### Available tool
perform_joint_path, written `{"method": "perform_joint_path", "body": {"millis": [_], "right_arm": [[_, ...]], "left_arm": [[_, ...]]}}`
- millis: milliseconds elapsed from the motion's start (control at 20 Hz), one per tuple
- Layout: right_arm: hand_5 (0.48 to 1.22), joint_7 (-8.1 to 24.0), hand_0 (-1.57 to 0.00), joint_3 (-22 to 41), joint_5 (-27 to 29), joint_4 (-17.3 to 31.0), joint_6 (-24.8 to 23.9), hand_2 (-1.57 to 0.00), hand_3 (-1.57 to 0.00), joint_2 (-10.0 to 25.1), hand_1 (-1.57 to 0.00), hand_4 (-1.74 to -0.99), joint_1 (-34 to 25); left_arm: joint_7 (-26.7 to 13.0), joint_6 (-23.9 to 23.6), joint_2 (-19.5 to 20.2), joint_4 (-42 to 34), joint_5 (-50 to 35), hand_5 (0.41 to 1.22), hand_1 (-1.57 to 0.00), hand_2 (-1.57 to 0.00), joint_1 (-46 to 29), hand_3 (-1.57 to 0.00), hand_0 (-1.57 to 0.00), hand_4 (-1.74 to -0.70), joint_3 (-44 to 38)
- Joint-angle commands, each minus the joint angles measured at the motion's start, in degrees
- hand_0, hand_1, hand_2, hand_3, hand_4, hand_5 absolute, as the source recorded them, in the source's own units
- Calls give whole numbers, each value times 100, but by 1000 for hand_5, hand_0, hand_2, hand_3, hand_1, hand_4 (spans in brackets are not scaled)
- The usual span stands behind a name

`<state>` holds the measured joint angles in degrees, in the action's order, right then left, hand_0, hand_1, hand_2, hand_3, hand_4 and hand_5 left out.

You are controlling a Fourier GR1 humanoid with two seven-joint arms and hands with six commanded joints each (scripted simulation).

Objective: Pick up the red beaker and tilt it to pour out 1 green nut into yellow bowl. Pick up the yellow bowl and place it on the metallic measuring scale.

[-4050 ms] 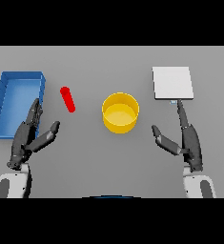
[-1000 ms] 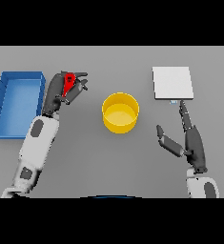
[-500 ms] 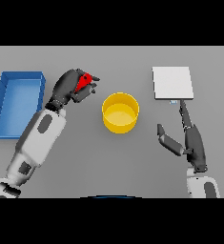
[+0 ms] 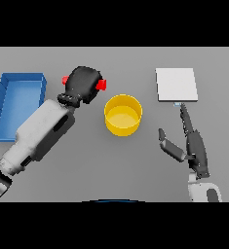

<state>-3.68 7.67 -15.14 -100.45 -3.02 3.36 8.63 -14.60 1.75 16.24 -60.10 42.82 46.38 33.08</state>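
I take the yellow bowl (image 4: 123, 115) as my reference; it stands upright near the middle of the grey bench (image 4: 111, 165).

My left hand (image 4: 83, 84) is just to the left of the bowl and slightly beyond it, fingers curled round the red beaker (image 4: 102, 85). The beaker lies roughly level in that grasp: one red end shows on the side toward the bowl, close to the bowl's far-left rim, and the other red end shows on the side away from it. I cannot tell which end is the mouth. The bowl's inside reads as plain yellow to me.

The metallic measuring scale (image 4: 177, 84) sits to the right of the bowl and a little farther back, apart from it. My right hand (image 4: 190, 143) is to the right of the bowl and nearer to me, fingers straight and relaxed, fingertips near the scale's near edge, holding nothing.

A blue tray (image 4: 4, 104) lies well to the left of the bowl, past my left arm.
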Motion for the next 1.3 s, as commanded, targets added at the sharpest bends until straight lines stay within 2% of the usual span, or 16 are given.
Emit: {"method": "perform_joint_path", "body": {"millis": [0, 50, 100, 200, 300, 500, 600, 650, 700, 800, 950, 1050, 1250], "right_arm": [[705, 16, 1, 1, -20, -33, -11, 1, 1, 12, 1, -1282, 8], [705, 48, 1, 9, -1, 13, -22, 1, 1, -45, 1, -1284, -34], [702, -16, 1, -1, 25, 40, -24, 1, 1, -60, 1, -1283, 14], [690, -51, 1, -88, 159, 62, 7, 1, 1, -40, 1, -1287, -12], [678, -137, 1, -86, 176, 92, -26, 1, 1, -99, 1, -1292, -7], [653, -109, 1, -189, 424, 90, 57, 1, 1, -116, 1, -1294, -55], [644, -145, 1, -192, 365, 291, 9, 1, 1, -154, 1, -1290, -42], [640, -234, 1, -144, 330, 164, -9, 1, 1, -177, 1, -1291, 26], [634, -144, 1, -174, 318, 164, -46, 1, 1, -169, 1, -1291, 10], [631, -196, 1, -185, 302, 144, -64, 1, 1, -149, 1, -1291, 6], [609, -107, 1, -127, 196, 142, -119, 1, 1, -192, 1, -1278, 22], [593, -105, 1, -105, 112, 193, -169, 1, 1, -206, 1, -1276, 46], [582, -68, 1, -72, -59, 95, -252, 1, 1, -158, 1, -1236, 33]], "left_arm": [[67, 104, 64, 39, 92, 1196, -1571, -1571, 100, -1571, -1571, -1691, 101], [46, 243, 63, 74, 208, 1201, -1571, -1571, 217, -1571, -1571, -1649, 250], [78, 340, 78, 146, 309, 1205, -1571, -1571, 368, -1571, -1571, -1666, 369], [145, 770, 200, 133, 490, 1211, -1571, -1571, 608, -1391, -1571, -1687, 678], [294, 903, 124, 332, 691, 1215, -1571, -1571, 823, -1277, -1571, -1701, 981], [787, 1219, 111, 600, 1050, 1218, -1571, -1571, 1243, -1451, -1571, -1723, 1601], [825, 1414, 62, 689, 1254, 1219, -1571, -1571, 1401, -1494, -1571, -1729, 1930], [885, 1475, 72, 713, 1359, 1220, -1571, -1571, 1466, -1509, -1571, -1732, 2097], [932, 1550, 112, 726, 1425, 1220, -1571, -1571, 1540, -1522, -1571, -1734, 2215], [954, 1637, 95, 809, 1596, 1220, -1571, -1571, 1681, -1539, -1571, -1736, 2476], [1076, 1729, 40, 916, 1800, 1221, -1571, -1571, 1977, -1555, -1571, -1739, 2797], [1188, 1653, 25, 1107, 1905, 1221, -1571, -1571, 2151, -1561, -1571, -1739, 2961], [1377, 1859, -124, 1398, 2101, 1221, -1571, -1571, 2521, -1567, -1571, -1736, 3362]]}}
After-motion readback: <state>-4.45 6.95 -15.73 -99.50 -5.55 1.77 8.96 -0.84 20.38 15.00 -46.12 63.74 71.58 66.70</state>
